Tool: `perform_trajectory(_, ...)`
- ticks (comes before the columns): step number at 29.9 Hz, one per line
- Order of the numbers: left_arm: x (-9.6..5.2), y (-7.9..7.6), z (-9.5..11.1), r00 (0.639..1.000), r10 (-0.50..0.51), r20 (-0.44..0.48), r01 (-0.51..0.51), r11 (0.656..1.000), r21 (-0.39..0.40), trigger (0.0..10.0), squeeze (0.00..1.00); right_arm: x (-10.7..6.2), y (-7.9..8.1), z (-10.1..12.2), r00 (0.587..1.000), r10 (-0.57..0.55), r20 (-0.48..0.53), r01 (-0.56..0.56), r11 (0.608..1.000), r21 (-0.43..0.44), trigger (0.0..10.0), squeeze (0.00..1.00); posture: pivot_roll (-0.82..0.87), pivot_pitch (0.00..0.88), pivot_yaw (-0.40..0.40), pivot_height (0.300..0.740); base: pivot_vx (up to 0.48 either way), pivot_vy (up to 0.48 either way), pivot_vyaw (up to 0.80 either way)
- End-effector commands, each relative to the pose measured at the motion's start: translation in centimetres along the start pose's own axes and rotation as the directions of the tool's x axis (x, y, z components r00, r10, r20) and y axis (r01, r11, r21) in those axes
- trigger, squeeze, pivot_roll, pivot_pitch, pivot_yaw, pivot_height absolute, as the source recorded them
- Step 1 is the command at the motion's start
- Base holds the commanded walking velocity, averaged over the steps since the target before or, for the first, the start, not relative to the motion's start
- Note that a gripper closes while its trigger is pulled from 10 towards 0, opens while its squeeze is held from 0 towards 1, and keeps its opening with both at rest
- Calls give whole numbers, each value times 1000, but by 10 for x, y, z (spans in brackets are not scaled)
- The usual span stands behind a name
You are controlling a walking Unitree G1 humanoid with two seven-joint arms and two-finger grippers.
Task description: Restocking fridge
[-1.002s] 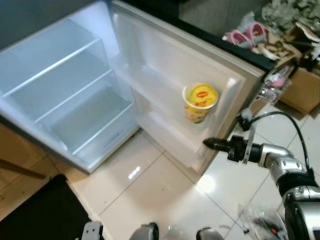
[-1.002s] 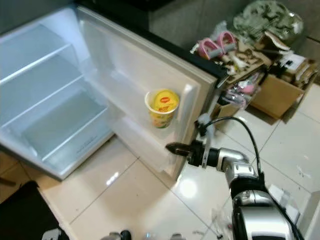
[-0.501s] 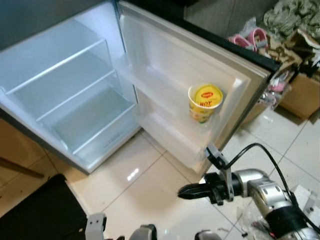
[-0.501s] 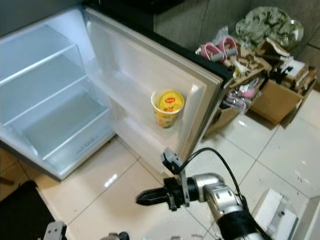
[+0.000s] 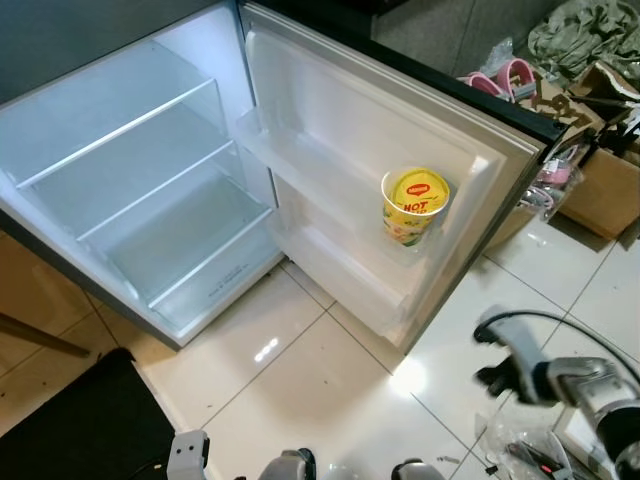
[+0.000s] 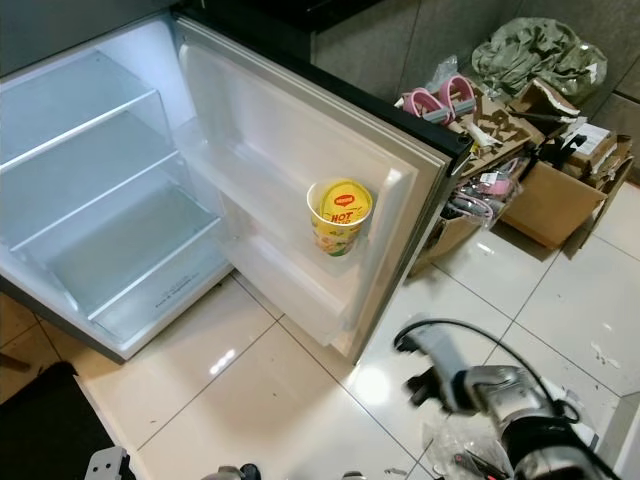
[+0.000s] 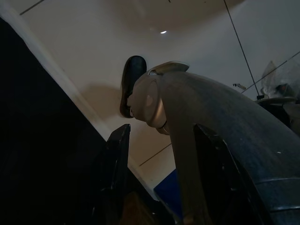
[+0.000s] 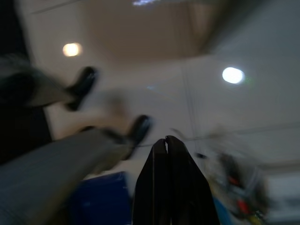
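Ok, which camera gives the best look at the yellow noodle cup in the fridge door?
The left eye view: the noodle cup sits sharp and unblocked on the fridge door's shelf. The right eye view shows it equally whole; the wrist views show floor and robot parts.

The open white fridge [image 5: 130, 190] has smooth, glossy plastic walls and clear glass-like shelves [image 5: 120, 135], and its door's moulded white plastic racks [image 5: 330, 190] hold a yellow paper-like noodle cup [image 5: 412, 205] with a shiny printed lid. The cream floor tiles [image 5: 300, 380] are polished and mirror the lights. The silver right arm [image 6: 510, 395] looks like brushed metal, beside matt brown cardboard boxes [image 6: 555, 200].
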State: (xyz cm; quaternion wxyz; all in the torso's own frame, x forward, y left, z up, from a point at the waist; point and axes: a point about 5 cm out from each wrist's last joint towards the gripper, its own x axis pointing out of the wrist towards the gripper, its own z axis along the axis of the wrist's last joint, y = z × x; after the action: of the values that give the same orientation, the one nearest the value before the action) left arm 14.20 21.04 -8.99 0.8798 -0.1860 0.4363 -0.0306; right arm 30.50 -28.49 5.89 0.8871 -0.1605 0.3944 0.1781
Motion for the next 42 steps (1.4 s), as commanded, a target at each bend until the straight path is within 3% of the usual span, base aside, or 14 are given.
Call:
perform_trajectory(1, -3, -5, -23, 997, -6, -71, 4, 1000, -31, 10000, 0, -12, -26, -11, 975, -216, -45, 218, 975, 40, 10000, 0, -67, 266, 3, 740, 0, 0, 0)
perform_trajectory(6, -3, -5, -23, 997, -6, -71, 4, 1000, -30, 10000, 0, -23, -45, -1, 929, -369, -16, 369, 928, 44, 10000, 0, -66, 266, 4, 740, 0, 0, 0)
perform_trajectory(9, -3, -4, -23, 997, -5, -71, 3, 1000, -28, 10000, 0, -32, -59, 18, 866, -497, 48, 495, 867, 54, 10000, 0, -60, 271, 7, 740, 0, 0, 0)
perform_trajectory(10, -4, -3, -24, 997, -2, -72, 0, 1000, -27, 10000, 0, -40, -68, 43, 787, -597, 154, 590, 802, 95, 10000, 0, -55, 274, 9, 740, 0, 0, 0)
perform_trajectory(13, -4, -3, -24, 997, -2, -73, 0, 1000, -27, 10000, 0, -42, -70, 51, 763, -618, 188, 607, 786, 117, 10000, 0, -55, 274, 9, 740, 0, 0, 0)
perform_trajectory(16, -5, -2, -25, 997, -1, -73, -1, 1000, -27, 10000, 0, -45, -67, 78, 709, -624, 328, 576, 781, 240, 10000, 0, -47, 277, 9, 740, 0, 0, 0)
perform_trajectory(18, -5, -1, -26, 997, 0, -74, -3, 1000, -28, 10000, 0, -43, -56, 107, 683, -554, 475, 434, 832, 346, 10000, 0, -42, 281, 10, 740, 0, 0, 0)
perform_trajectory(23, -6, 0, -27, 997, 1, -76, -3, 1000, -29, 10000, 0, -37, -43, 121, 692, -468, 549, 308, 880, 362, 10000, 0, -41, 282, 11, 740, 0, 0, 0)
perform_trajectory(27, -7, 0, -28, 997, 3, -79, -5, 1000, -28, 10000, 0, -25, -17, 135, 718, -244, 652, 70, 957, 282, 10000, 0, -40, 285, 13, 740, 0, 0, 0)
perform_trajectory(28, -7, 0, -28, 997, 3, -79, -5, 1000, -28, 10000, 0, -25, -17, 135, 718, -244, 652, 70, 957, 282, 10000, 0, -40, 285, 13, 740, 0, 0, 0)
perform_trajectory(31, -7, 1, -28, 997, 3, -79, -5, 1000, -26, 10000, 0, -17, 7, 140, 711, -7, 703, -139, 979, 150, 10000, 0, -41, 285, 13, 740, 0, 0, 0)
perform_trajectory(36, -7, 1, -28, 997, 1, -79, -3, 1000, -24, 10000, 0, -11, 29, 142, 663, 214, 718, -328, 945, 21, 10000, 0, -43, 283, 13, 740, 0, 0, 0)
perform_trajectory(37, -7, 0, -27, 997, -2, -79, 0, 1000, -24, 10000, 0, -11, 40, 144, 615, 332, 715, -431, 901, -48, 10000, 0, -44, 284, 12, 740, 0, 0, 0)
perform_trajectory(42, -7, 0, -27, 997, -4, -79, 2, 1000, -23, 10000, 0, -11, 61, 149, 513, 510, 691, -567, 805, -173, 10000, 0, -47, 286, 12, 740, 0, 0, 0)
